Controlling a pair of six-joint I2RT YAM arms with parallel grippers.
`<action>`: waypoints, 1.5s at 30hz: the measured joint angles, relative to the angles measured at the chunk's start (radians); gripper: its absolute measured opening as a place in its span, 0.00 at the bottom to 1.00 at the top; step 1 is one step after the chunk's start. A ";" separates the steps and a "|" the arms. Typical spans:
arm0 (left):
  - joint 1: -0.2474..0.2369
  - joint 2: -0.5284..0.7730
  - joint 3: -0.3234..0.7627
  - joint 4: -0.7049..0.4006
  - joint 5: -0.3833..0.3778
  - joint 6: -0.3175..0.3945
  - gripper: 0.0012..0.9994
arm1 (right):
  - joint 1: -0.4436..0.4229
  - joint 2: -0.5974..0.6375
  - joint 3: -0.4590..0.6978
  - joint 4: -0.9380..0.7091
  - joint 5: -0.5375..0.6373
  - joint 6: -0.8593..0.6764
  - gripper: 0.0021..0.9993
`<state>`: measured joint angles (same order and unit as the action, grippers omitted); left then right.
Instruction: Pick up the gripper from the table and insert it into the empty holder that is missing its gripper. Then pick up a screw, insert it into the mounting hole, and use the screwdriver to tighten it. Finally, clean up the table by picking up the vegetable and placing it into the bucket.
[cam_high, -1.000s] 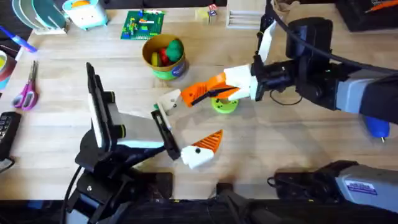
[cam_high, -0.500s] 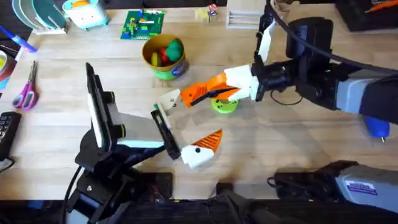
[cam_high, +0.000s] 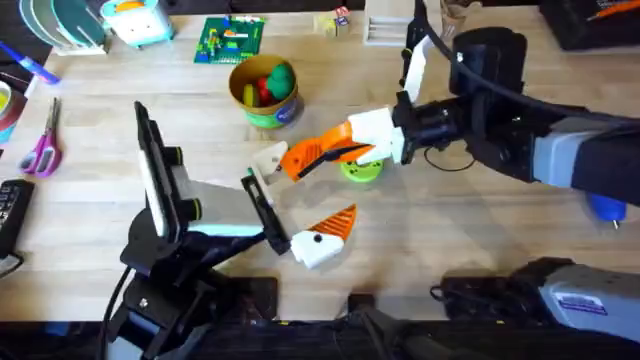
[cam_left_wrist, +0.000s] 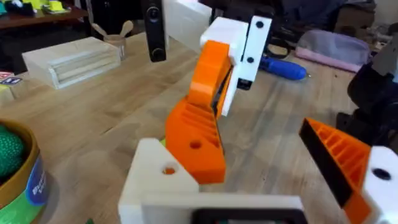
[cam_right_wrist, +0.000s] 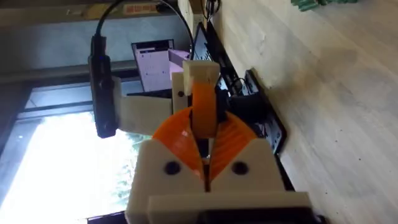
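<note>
My right gripper (cam_high: 318, 151) is shut on the small orange gripper piece (cam_high: 293, 160), and the piece hangs low over the table. In the left wrist view the piece (cam_left_wrist: 196, 140) sits against the side of the white holder (cam_left_wrist: 155, 180), whose mounting hole shows. That holder (cam_high: 270, 160) is one finger mount of my left gripper (cam_high: 297, 200), which stands open; its other finger (cam_high: 328, 232) carries an orange pad. The blue screwdriver (cam_high: 605, 206) lies at the right edge. The yellow bucket (cam_high: 265, 95) stands behind. A green jagged bit (cam_right_wrist: 317, 5) may be the vegetable; I cannot tell.
A lime-green disc (cam_high: 361, 170) lies under the right gripper's wrist. The bucket holds round red and green toys. A green brick plate (cam_high: 230, 40), wooden blocks (cam_high: 392, 30) and scissors (cam_high: 42, 148) lie at the back and left. Bare wood stretches right of centre.
The right gripper has carried the orange piece a little to the left, closer to the white holder. The left arm has stayed put.
</note>
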<state>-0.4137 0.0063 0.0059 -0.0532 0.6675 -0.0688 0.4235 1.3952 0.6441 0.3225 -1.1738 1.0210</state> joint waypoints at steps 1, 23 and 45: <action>0.000 0.000 0.000 0.000 -0.005 -0.001 0.99 | 0.005 0.003 0.000 0.003 0.010 0.000 0.01; 0.007 0.001 0.000 0.000 -0.068 -0.108 0.99 | 0.109 0.088 0.000 0.171 0.192 0.073 0.01; 0.020 0.001 0.000 -0.001 -0.150 -0.120 0.99 | 0.210 0.140 0.001 0.307 0.337 0.154 0.01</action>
<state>-0.3938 0.0074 0.0059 -0.0540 0.5179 -0.1888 0.6335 1.5352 0.6453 0.6297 -0.8372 1.1749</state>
